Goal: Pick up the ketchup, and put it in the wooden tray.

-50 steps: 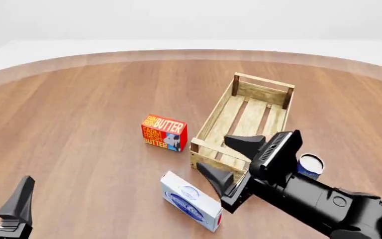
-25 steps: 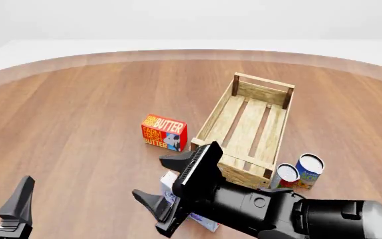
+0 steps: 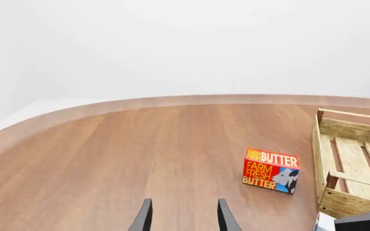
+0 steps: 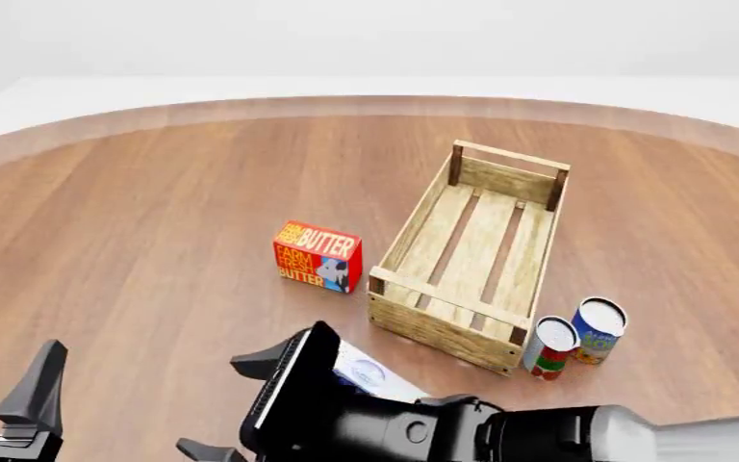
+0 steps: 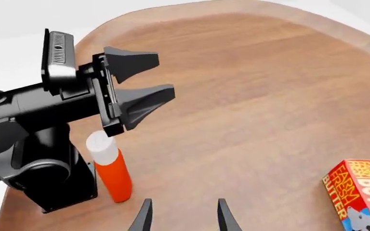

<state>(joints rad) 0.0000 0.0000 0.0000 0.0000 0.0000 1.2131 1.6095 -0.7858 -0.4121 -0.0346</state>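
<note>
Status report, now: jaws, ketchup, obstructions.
Left gripper open, empty. Right gripper open, facing ketchup. Ketchup upright beside left arm base, ungrasped. Wooden tray holds nothing.

Round wooden table (image 4: pixel 151 212) with a pale rim. Right of centre lies a slatted wooden tray (image 4: pixel 472 252); a red butter box (image 4: pixel 317 256) stands just left of it. Two small cans (image 4: pixel 575 337) stand lower right. A ketchup bottle (image 5: pixel 110 166) stands upright near the table's edge

Bright, even, shadowless-soft simulator light; crisp focus throughout, no glare, blur or edge distortion.
</note>
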